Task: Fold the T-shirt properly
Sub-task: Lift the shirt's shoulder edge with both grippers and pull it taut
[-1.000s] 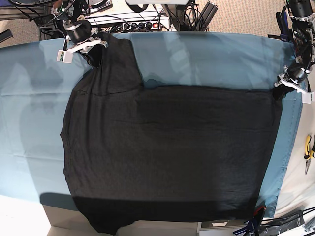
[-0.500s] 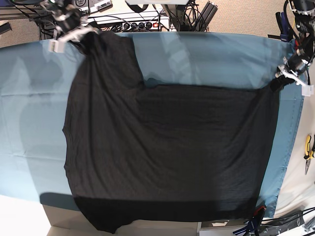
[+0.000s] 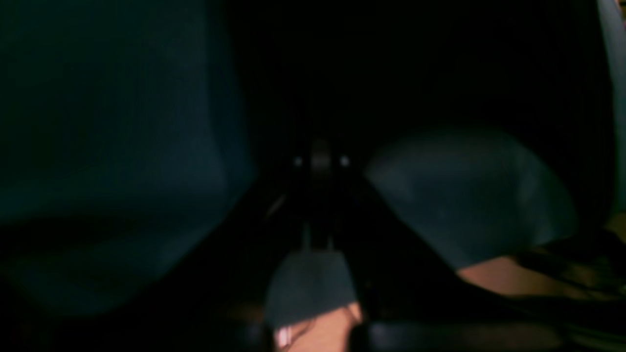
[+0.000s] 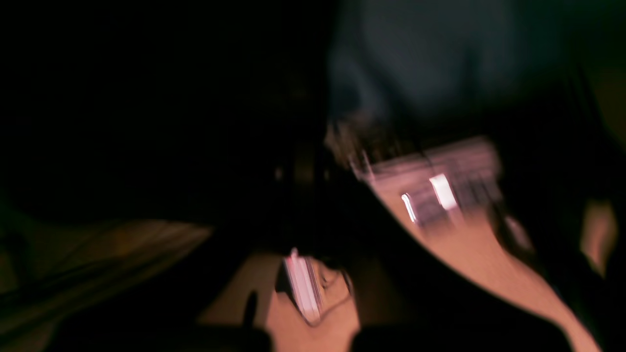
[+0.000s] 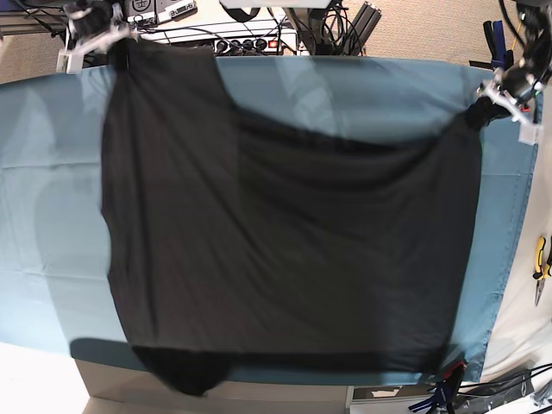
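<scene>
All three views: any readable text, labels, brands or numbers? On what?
None readable.
T-shirt: plain dark side showing, no print or tag visible.
Teal table cloth: unmarked.
Electronics behind the table: any markings too small to read.
Both wrist views: too dark and blurred for any text.

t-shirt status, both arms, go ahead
Left gripper shut on T-shirt corner, far edge. Right gripper shut on the other far corner. Shirt stretched between them over teal cloth, near hem overhanging. Nothing on the cloth in the way.
</scene>
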